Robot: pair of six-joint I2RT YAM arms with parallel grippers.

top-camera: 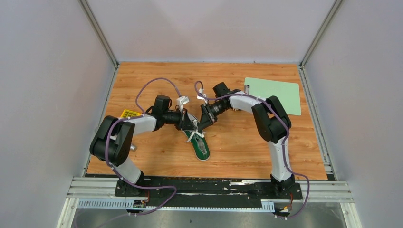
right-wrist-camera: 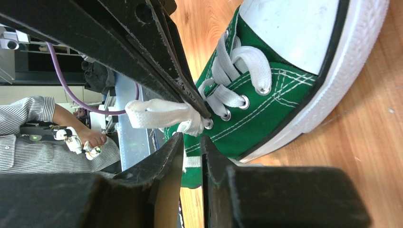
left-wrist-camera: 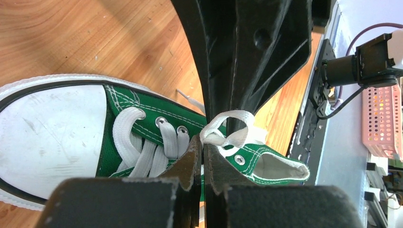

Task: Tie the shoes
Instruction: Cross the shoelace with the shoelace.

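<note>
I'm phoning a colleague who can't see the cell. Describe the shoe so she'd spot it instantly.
On the wooden table, look at the middle, where the left gripper and right gripper meet. Right under them lies the sneaker. It is the only dark green thing with a white toe cap and white laces, unlike the flat pale green mat.

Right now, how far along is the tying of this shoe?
Done: the laces are threaded through the eyelets of the shoe. In hand: the left gripper pinches the laces by the top eyelets and the right gripper is part open there, with a small loop between them. Left: no finished bow shows yet.
</note>
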